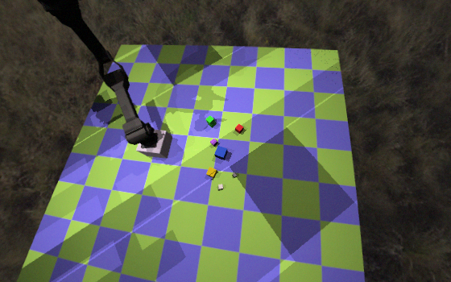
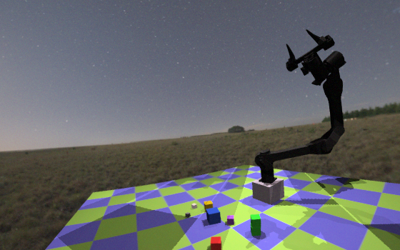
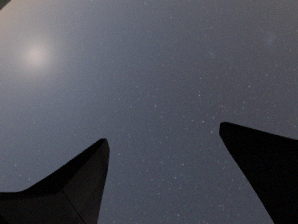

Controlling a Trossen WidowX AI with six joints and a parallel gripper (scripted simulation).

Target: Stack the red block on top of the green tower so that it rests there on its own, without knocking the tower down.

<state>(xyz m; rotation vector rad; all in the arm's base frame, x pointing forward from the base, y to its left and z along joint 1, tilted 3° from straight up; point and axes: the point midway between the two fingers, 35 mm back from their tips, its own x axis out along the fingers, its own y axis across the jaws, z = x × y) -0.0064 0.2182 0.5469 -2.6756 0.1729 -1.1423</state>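
A: red block (image 2: 216, 243)? 
B: nearest the exterior camera, on the mat (image 2: 118, 228), just beside the green tower (image 2: 255, 224), apart from it. Tower upright, waiting as the target

A: gripper (image 2: 303, 44)? 
B: far behind the tower, high over the grey base (image 2: 268, 191), pointing skyward, fingers spread wide, holding nothing. Looks like a parked pose, reach not begun

small red block (image 1: 239, 128) lies apart from the upright green tower (image 1: 210, 120).

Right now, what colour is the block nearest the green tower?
Purple block, clearest in the top view, beside the green tower.
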